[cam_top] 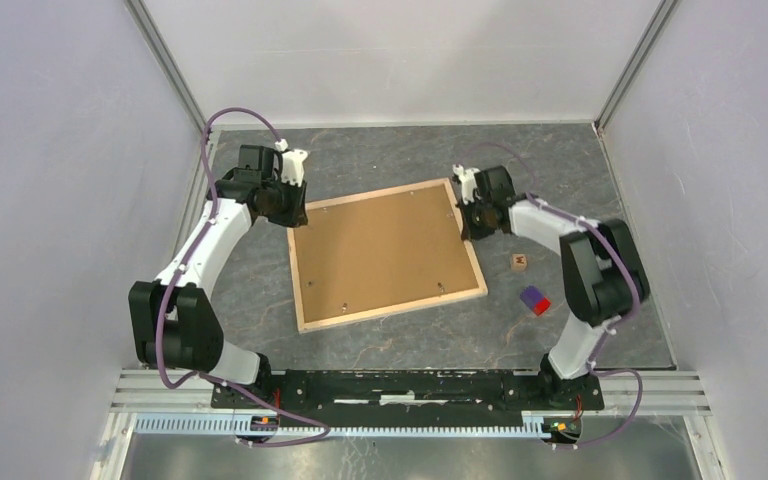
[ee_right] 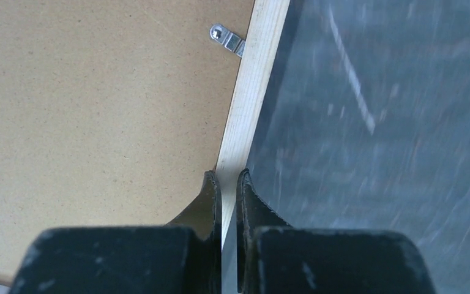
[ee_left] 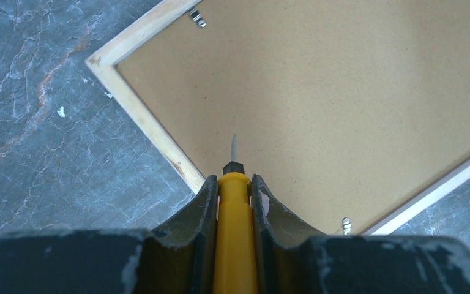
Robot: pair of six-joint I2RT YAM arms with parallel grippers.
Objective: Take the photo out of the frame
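Observation:
The frame (cam_top: 392,309) lies face down in the middle of the table, and its brown backing panel (cam_top: 380,250) faces up. The photo is hidden under that panel. My left gripper (cam_top: 295,215) hangs over the frame's far left corner, shut on a yellow screwdriver (ee_left: 235,233) whose metal tip (ee_left: 234,147) points over the backing just inside the wood edge (ee_left: 141,110). My right gripper (ee_right: 227,174) is shut with nothing between its fingers, right over the frame's right wood edge (ee_right: 254,92). A metal clip (ee_right: 227,38) sits a little ahead of it.
A small wooden cube (cam_top: 519,262) and a red and blue block (cam_top: 534,300) lie on the table right of the frame. Other clips (ee_left: 198,19) (ee_left: 346,225) sit along the frame's back. Pale walls close in the table on three sides.

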